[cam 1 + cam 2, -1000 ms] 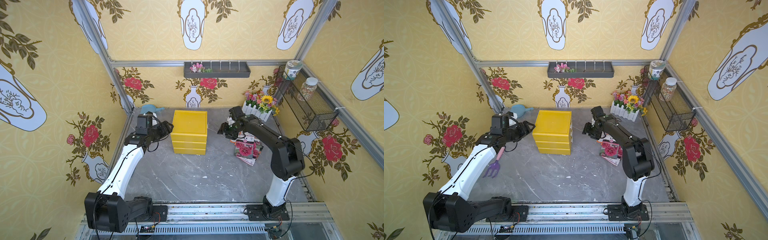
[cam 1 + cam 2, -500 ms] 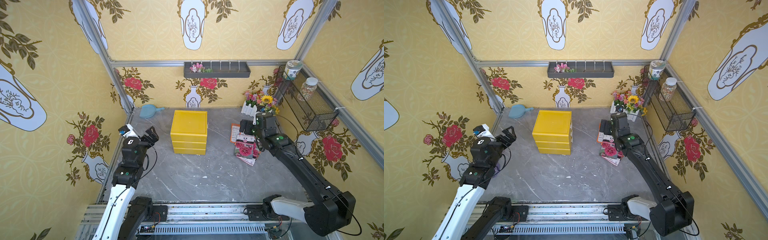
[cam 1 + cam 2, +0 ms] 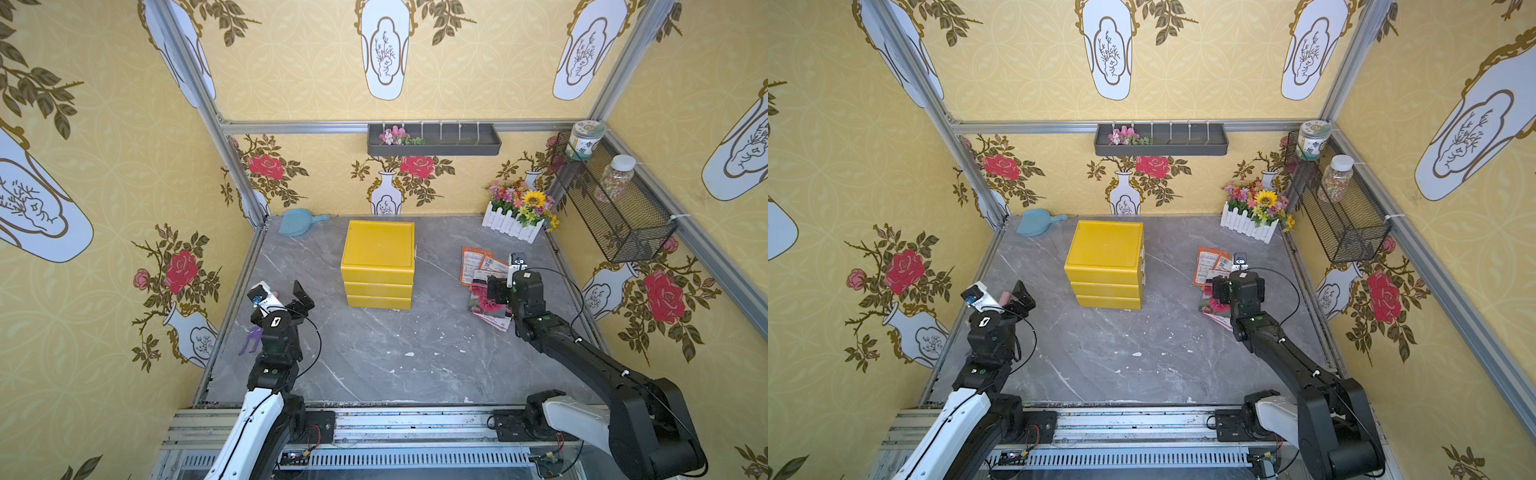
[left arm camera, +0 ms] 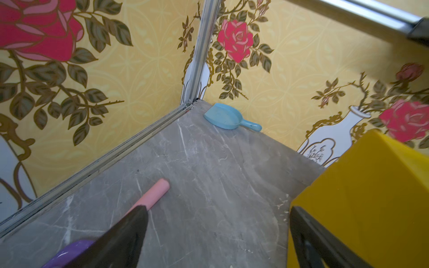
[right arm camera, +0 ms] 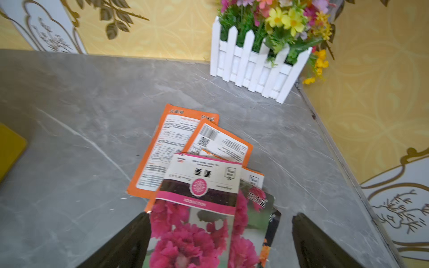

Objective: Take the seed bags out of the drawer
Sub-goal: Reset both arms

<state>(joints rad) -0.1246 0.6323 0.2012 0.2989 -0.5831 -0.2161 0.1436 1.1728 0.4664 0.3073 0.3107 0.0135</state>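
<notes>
Count: seed bags [image 5: 199, 176]: at least five in one overlapping pile, right side; exact number unclear. Yellow drawer unit [image 3: 377, 249]: one, with three drawers [image 3: 378, 289]. Jars [image 3: 584, 139]: two, in one wire basket [image 3: 623, 216] on the right wall. One blue scoop [image 3: 297, 222] far left, one purple rake [image 3: 250, 338] near left, one flower planter [image 3: 509, 226] far right, one wall shelf [image 3: 434, 147].

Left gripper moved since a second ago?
Yes. The left gripper has pulled back from beside the yellow drawer unit, toward the front rail.
</notes>
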